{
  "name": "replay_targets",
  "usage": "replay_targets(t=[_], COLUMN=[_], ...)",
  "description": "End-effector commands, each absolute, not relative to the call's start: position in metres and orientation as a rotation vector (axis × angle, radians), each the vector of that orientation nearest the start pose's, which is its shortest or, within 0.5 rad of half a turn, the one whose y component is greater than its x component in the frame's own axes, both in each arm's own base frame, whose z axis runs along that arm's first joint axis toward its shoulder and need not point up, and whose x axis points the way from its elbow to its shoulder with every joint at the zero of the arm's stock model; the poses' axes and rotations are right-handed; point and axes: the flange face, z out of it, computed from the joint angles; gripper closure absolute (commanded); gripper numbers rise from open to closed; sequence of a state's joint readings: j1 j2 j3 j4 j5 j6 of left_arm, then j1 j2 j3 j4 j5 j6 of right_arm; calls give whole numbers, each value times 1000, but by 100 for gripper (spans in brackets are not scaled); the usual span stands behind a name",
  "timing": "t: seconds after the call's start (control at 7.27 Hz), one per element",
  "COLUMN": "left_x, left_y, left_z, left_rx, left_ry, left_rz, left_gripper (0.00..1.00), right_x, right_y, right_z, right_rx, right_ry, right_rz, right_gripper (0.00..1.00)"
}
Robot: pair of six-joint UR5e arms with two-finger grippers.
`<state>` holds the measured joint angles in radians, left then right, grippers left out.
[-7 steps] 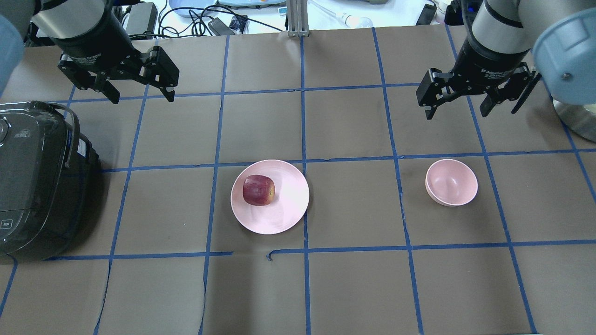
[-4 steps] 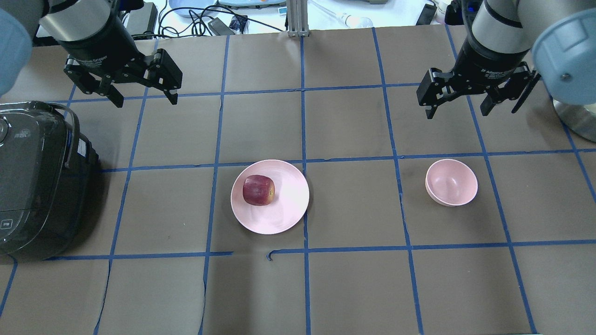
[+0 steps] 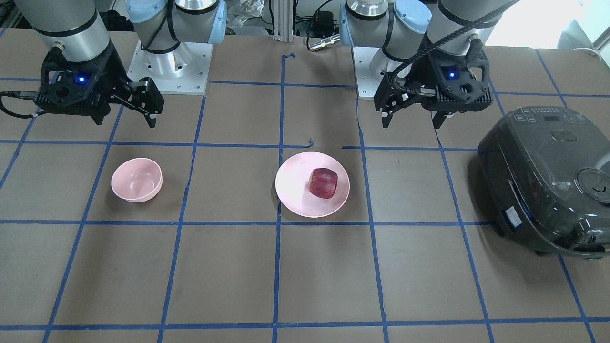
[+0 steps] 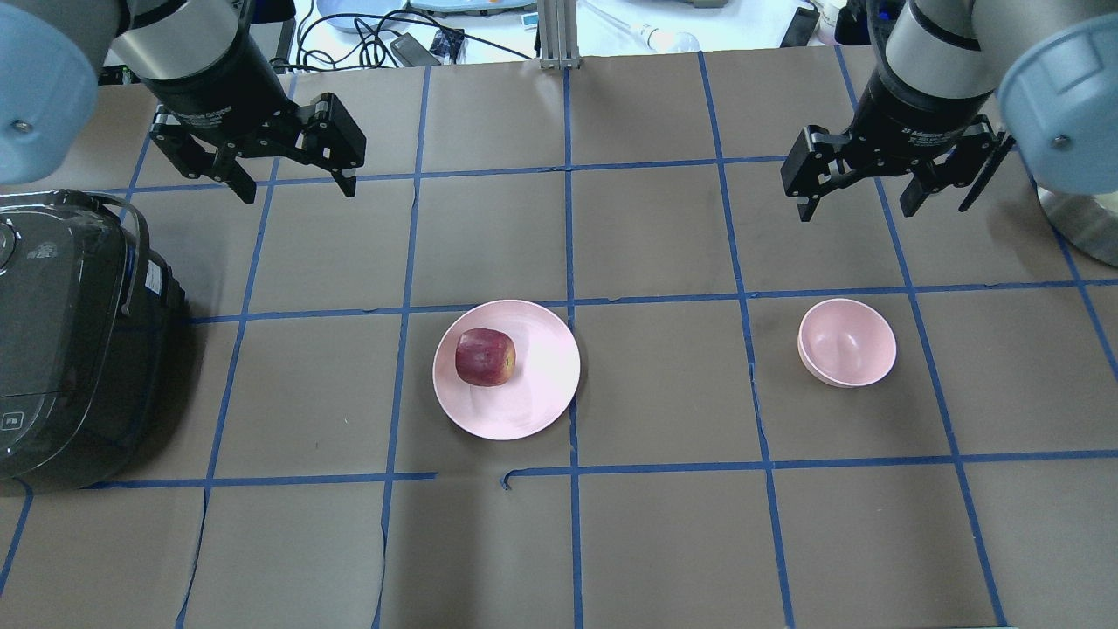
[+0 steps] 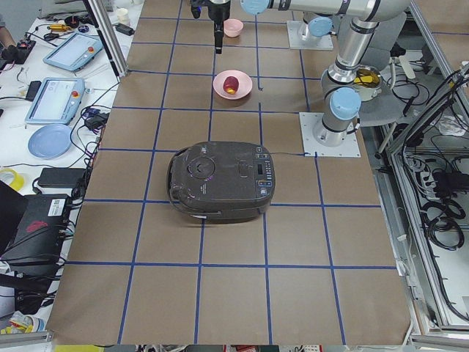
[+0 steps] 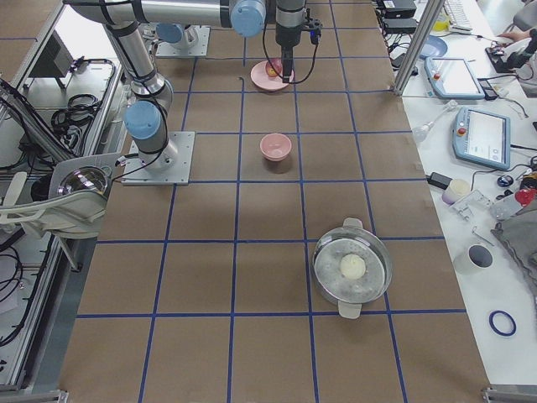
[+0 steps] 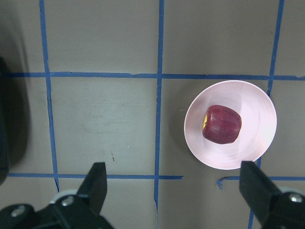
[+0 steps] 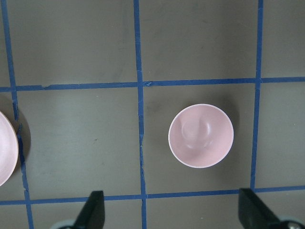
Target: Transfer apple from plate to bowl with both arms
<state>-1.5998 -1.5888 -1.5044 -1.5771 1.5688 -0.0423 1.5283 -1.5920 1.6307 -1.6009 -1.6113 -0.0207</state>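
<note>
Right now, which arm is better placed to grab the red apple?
Left, likely: the left gripper, open, hangs nearer the dark-red apple on the wide pale-pink plate; the right gripper hovers near the small pink bowl.

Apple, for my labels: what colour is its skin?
The apple is dark red, faintly streaked, with a small yellowish patch; clearest in the left wrist view.

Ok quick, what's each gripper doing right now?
Left gripper: open, holding nothing.
Right gripper: open, holding nothing.
</note>
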Motion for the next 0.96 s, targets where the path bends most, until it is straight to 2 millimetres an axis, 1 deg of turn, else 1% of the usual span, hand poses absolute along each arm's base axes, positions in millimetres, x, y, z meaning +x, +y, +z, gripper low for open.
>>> replay_targets(t=[0.0,0.28,0.41,0.55,0.83], left_x=[-152,-153,-153,-153,-153], left_y=[-500,-501,-500,-500,-500], left_z=[515,516,517,517,516], left_rx=[-5,0,-2,-2,-12], left_ry=[3146,3146,3147,3147,3147], left_rz=[-84,-91,-94,-91,-89], left_gripper=[0,0,0,0,0], right_x=[105,102,93,90,90], right_y=[-497,-498,-500,-501,-501], right_z=[458,456,459,460,460], right_rx=[48,62,94,106,106], right_ry=[3190,3187,3186,3180,3180], right_rz=[54,59,52,47,47], right_gripper=[0,0,0,0,0])
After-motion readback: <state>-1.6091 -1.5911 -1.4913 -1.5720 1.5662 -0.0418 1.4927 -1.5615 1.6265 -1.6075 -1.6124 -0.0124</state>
